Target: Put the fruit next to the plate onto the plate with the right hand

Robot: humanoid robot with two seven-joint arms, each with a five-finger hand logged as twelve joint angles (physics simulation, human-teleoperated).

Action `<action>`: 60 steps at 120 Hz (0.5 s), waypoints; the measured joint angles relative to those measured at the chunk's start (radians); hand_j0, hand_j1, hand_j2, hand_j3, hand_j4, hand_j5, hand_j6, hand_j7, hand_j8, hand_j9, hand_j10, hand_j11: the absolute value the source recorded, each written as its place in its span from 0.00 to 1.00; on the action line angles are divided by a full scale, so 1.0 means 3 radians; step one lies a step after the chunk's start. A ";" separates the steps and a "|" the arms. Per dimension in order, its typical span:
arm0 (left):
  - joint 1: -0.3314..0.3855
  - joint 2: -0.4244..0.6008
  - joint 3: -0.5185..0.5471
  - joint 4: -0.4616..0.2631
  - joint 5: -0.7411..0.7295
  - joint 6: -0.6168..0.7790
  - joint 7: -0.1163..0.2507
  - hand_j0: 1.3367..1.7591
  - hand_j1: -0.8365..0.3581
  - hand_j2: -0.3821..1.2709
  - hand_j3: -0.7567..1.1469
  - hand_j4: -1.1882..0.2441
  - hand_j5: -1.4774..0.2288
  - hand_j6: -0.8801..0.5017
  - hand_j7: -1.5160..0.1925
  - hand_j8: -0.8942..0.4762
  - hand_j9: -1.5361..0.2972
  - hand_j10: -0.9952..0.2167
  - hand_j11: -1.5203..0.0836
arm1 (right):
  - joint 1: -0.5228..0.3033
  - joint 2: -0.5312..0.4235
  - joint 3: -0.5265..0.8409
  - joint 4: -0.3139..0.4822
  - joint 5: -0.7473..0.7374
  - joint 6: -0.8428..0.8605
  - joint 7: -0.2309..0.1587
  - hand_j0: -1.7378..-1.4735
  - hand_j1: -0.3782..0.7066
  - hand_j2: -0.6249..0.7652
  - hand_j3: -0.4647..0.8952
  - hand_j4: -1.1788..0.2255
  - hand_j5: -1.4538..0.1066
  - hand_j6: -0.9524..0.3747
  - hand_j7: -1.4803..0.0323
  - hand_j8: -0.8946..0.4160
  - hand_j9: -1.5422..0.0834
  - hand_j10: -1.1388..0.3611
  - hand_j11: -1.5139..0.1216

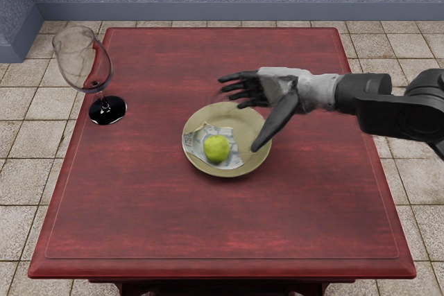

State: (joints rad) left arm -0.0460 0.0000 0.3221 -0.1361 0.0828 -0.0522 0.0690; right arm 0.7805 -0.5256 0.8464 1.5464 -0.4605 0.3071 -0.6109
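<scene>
Apple sits on plate; right hand over plate's far rim, fingers spread wide, w/ nothing held.

No legible txt, labels, brands, nos. or signs anywhere in view.

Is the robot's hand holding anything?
No, nothing. The right hand is open over the plate, and the apple lies on the plate with no fingers touching it.
</scene>
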 joint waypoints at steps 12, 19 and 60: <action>0.0000 0.0000 0.0000 -0.0001 0.0000 0.0000 0.0000 0.76 0.75 0.26 0.40 0.66 0.68 0.46 0.70 0.47 0.66 0.62 0.75 | -0.0022 -0.0380 0.0068 -0.0005 0.0748 0.0402 0.0000 0.30 0.11 0.47 0.34 0.78 0.85 0.66 0.90 0.63 0.88 0.71 0.85; 0.0001 0.0000 0.0000 -0.0001 0.0000 0.0000 0.0000 0.76 0.75 0.26 0.40 0.66 0.68 0.46 0.70 0.47 0.66 0.62 0.75 | -0.0050 -0.0592 0.0081 -0.0022 0.1150 0.0655 0.0000 0.30 0.10 0.46 0.34 0.79 0.87 0.66 0.91 0.64 0.89 0.72 0.86; 0.0000 0.0000 0.0000 -0.0001 0.0000 0.0000 0.0000 0.76 0.75 0.26 0.40 0.66 0.68 0.46 0.70 0.47 0.66 0.62 0.75 | -0.0260 -0.1357 0.0070 -0.0267 0.2379 0.1000 0.0000 0.30 0.07 0.45 0.34 0.81 0.90 0.69 0.94 0.65 0.91 0.73 0.89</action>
State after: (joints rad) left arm -0.0460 0.0000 0.3219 -0.1364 0.0829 -0.0522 0.0690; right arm 0.7025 -0.9328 0.8674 1.4664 0.2531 0.6072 -0.6109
